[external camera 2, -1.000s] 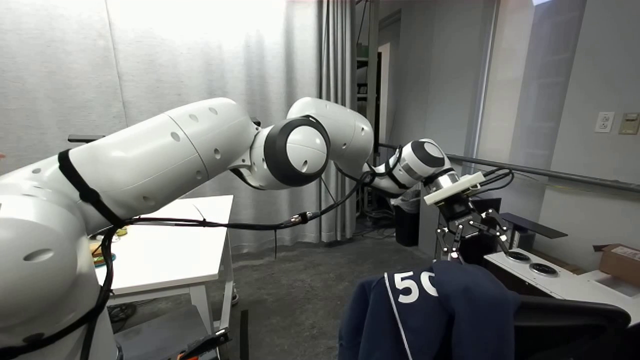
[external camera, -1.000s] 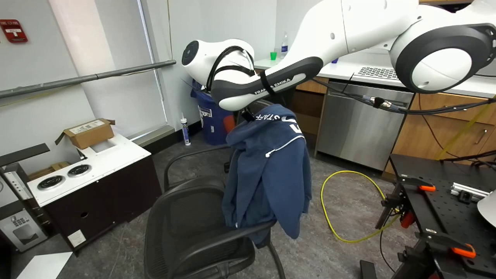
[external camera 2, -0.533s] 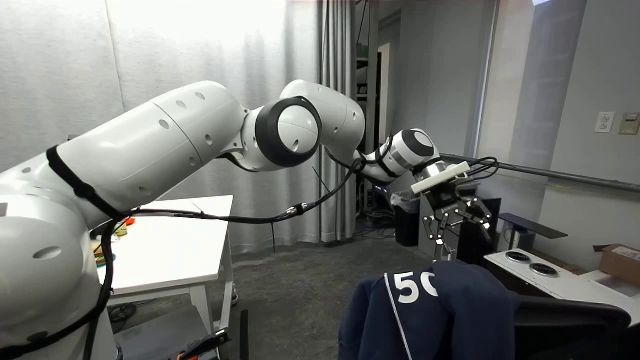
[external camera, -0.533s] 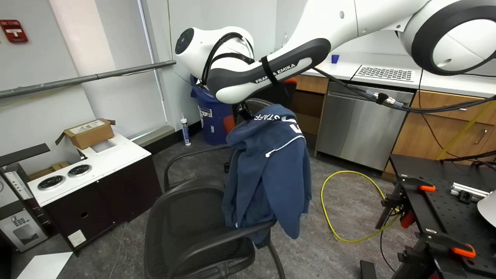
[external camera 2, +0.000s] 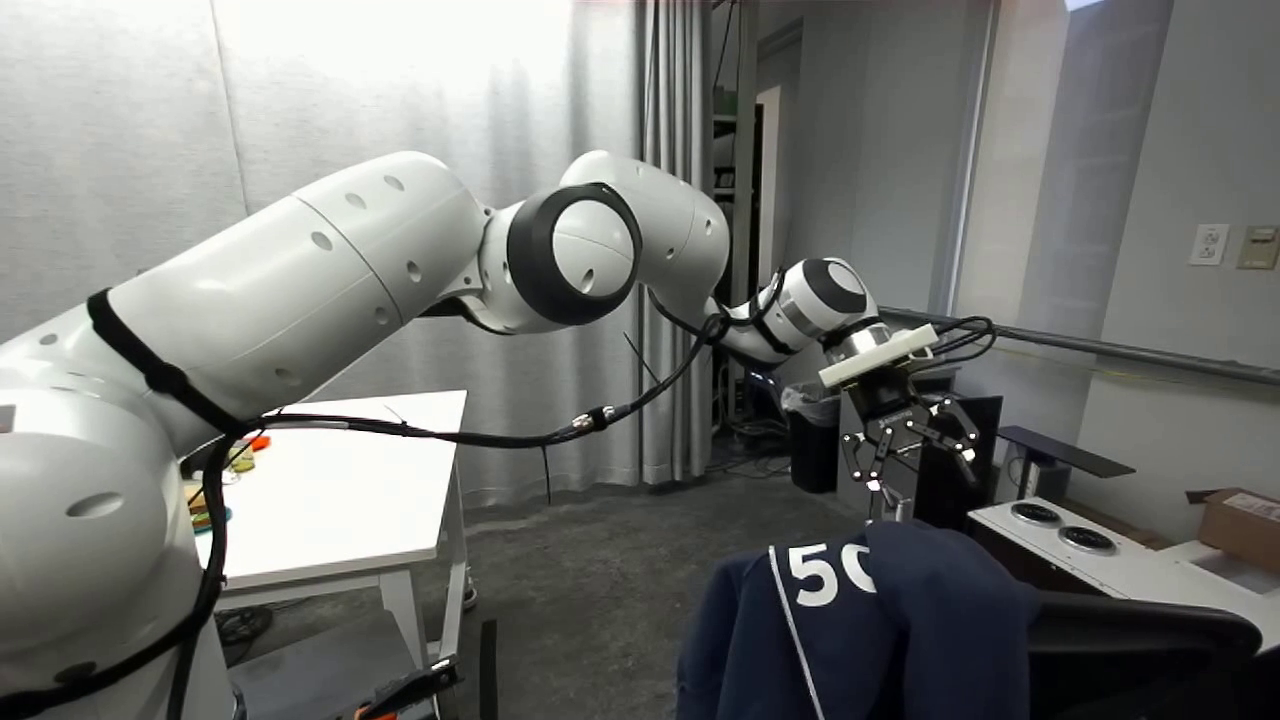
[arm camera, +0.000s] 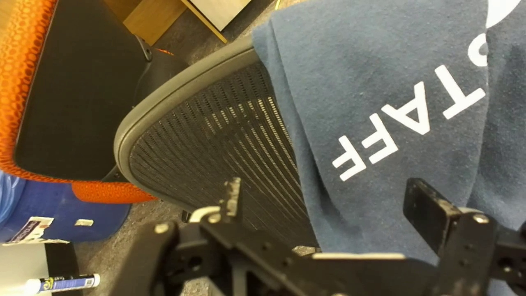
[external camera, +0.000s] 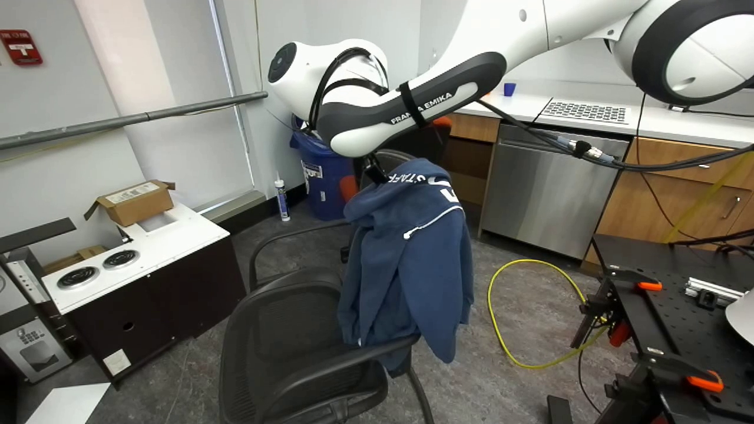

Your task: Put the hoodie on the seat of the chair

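Observation:
The blue hoodie (external camera: 406, 259) hangs over the mesh back of the black chair (external camera: 341, 365), its sleeves hanging down. It also shows in another exterior view (external camera 2: 850, 640) and in the wrist view (arm camera: 378, 82), with white lettering. The black seat (external camera: 277, 347) is bare over most of its surface. My gripper (arm camera: 326, 201) is open and empty, above the top of the chair back. In the wrist view one finger is over the mesh (arm camera: 205, 144), the other over the hoodie, with its edge between them. In an exterior view the gripper (external camera 2: 920, 475) is above the hoodie's top.
The orange-backed chair (arm camera: 24, 102) and blue bin (external camera: 324, 182) stand behind the black chair. A toy stove unit (external camera: 171, 235) with a cardboard box (external camera: 135, 203) stands beside it. A black table (external camera: 665, 282), yellow cable (external camera: 492, 318) and white table (external camera 2: 400, 480) are nearby.
The arm and gripper have risen, mostly between one second and half a second ago, with only slight motion since. The hoodie and chair have not moved; the gripper stays open.

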`<state>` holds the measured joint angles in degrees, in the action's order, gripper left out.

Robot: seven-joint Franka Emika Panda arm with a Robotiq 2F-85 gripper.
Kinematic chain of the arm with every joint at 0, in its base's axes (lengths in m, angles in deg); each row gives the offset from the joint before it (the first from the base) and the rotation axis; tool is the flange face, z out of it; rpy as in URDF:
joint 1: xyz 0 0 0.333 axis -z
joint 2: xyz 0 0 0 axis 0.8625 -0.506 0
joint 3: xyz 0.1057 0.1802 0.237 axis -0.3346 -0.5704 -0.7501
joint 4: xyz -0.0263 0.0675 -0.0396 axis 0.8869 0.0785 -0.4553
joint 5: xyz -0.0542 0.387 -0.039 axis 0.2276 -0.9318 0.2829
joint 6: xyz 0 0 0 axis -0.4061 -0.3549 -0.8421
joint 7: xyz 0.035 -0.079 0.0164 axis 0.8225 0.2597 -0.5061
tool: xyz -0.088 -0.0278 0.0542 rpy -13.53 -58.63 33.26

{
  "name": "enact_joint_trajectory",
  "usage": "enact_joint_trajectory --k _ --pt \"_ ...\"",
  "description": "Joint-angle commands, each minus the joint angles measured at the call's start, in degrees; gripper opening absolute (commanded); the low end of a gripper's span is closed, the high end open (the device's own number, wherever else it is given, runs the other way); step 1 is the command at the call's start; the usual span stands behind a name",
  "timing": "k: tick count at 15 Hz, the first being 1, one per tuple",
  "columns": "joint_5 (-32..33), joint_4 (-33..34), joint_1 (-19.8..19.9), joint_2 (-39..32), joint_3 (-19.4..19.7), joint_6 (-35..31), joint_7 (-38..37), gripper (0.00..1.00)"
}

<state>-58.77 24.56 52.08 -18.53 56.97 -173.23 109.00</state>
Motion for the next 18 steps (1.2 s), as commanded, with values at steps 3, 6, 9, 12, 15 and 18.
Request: enact_joint_trajectory --k 3,6,9,12,15,18 --pt "1.7 -1.7 0.8 -0.3 -1.0 0.8 -1.3 1.00" --pt "2.2 -4.6 0.2 0.7 -1.0 0.4 -2.4 1.00" --pt "3.6 -8.1 -1.2 1.7 -0.6 0.1 -5.7 1.00" --pt "6.2 -12.0 -2.9 3.2 -0.7 -0.1 -9.7 1.00" --pt "8.1 -14.9 -4.1 4.4 -1.5 0.4 -12.6 0.96" --pt "9.7 -17.5 -4.6 5.7 -2.3 0.2 -15.1 1.00"
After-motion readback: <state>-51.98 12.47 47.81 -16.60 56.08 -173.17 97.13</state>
